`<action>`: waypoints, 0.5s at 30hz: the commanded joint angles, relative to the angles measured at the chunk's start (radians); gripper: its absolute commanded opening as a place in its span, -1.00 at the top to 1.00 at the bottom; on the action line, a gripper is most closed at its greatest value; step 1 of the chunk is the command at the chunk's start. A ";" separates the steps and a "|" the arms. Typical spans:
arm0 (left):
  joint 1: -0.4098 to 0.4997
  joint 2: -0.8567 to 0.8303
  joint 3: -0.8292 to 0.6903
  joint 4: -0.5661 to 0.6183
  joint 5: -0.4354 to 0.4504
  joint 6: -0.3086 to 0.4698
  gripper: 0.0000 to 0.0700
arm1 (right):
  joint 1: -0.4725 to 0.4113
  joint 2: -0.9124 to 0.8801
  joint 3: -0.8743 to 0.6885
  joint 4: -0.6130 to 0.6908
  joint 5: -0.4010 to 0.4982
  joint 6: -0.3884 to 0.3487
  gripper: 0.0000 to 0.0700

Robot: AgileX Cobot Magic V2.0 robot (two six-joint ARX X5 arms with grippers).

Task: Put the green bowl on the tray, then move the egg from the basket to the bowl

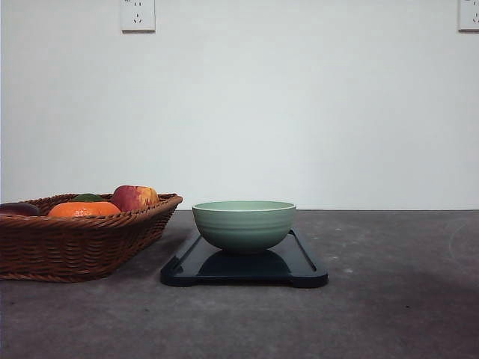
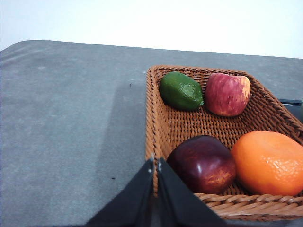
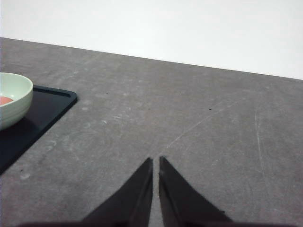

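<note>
Sage-green bowl (image 1: pixel 244 224) sits upright on dark tray (image 1: pixel 303 263), beside wicker basket (image 1: pixel 75 243).

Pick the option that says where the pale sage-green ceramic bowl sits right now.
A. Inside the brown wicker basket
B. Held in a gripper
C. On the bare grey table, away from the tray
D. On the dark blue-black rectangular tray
D: in the front view the pale sage-green ceramic bowl stands on the dark blue-black rectangular tray, beside the brown wicker basket, with no gripper on it.
</note>
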 commanded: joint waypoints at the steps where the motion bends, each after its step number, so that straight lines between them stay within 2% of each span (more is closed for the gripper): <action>1: -0.001 0.000 -0.019 -0.006 -0.003 -0.001 1.00 | -0.001 -0.002 -0.004 0.011 0.000 0.013 0.96; 15: -0.001 0.000 -0.019 -0.006 -0.003 -0.001 1.00 | -0.001 -0.002 -0.004 0.011 0.000 0.013 0.96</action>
